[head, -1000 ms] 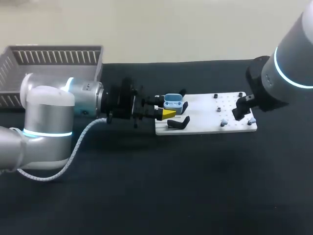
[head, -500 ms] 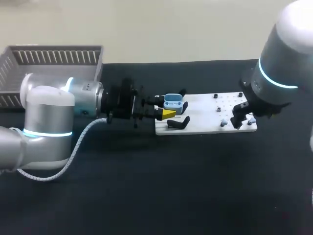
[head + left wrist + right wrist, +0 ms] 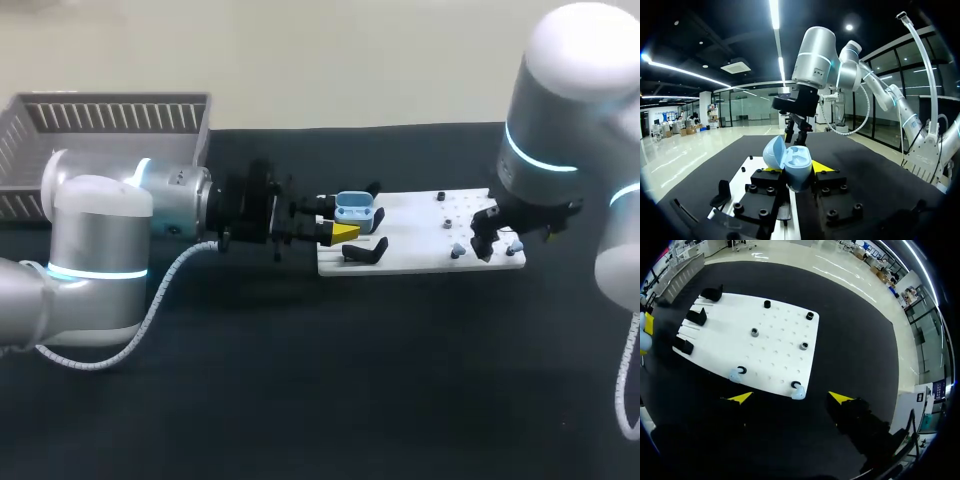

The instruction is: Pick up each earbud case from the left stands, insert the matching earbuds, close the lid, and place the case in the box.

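Black table [image 3: 300, 400], white board [image 3: 415, 235] — left pincer [image 3: 796, 169] pinching blue case [image 3: 355, 210], right pincer [image 3: 790, 398] spread

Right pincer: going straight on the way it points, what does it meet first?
Probably the pale blue earbud on the white board's corner, lying between the right pincer's open tips; depth is unclear, so possibly the board edge.

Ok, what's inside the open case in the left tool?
The earbud case shows only its pale moulded insert, no earbuds; the pocket bottoms are hidden from this angle.

light: bright, even | shadows: faint on table [image 3: 300, 400] | glare: white board [image 3: 775, 347]
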`<move>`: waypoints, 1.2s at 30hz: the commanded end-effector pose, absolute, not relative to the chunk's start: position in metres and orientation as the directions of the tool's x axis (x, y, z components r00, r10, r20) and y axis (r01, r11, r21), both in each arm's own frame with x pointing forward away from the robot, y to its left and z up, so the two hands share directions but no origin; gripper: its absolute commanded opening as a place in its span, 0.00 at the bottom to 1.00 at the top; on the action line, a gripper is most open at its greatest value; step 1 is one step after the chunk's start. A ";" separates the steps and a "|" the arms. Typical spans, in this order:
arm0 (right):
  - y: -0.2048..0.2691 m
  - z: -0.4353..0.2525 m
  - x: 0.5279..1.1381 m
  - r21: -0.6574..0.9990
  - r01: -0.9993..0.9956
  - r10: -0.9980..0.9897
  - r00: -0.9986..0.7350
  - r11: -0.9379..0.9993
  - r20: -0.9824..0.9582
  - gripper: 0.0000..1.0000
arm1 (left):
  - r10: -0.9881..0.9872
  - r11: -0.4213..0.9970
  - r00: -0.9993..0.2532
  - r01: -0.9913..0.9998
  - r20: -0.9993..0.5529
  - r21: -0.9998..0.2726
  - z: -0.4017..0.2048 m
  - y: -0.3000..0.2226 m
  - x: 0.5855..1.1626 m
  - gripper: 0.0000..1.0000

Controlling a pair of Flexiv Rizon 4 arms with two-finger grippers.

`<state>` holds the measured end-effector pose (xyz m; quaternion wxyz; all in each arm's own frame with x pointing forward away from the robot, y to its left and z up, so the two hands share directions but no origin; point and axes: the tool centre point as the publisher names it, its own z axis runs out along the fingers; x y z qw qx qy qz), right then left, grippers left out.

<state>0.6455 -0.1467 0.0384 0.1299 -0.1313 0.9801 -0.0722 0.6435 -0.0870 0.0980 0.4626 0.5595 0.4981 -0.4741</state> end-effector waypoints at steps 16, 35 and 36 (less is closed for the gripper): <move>-0.150 0.032 0.643 -0.170 -0.230 -0.267 -0.931 0.958 -0.248 0.47 | 0.115 -0.070 0.058 0.996 -0.992 0.050 0.097 -0.087 0.642 0.00; -0.150 0.029 0.648 -0.163 -0.247 -0.282 -0.928 0.955 -0.242 0.32 | 0.115 -0.070 0.058 0.996 -0.992 0.050 0.097 -0.087 0.642 0.00; -0.150 0.029 0.648 -0.163 -0.249 -0.283 -0.928 0.955 -0.242 0.28 | 0.115 -0.070 0.058 0.996 -0.992 0.050 0.097 -0.087 0.642 0.00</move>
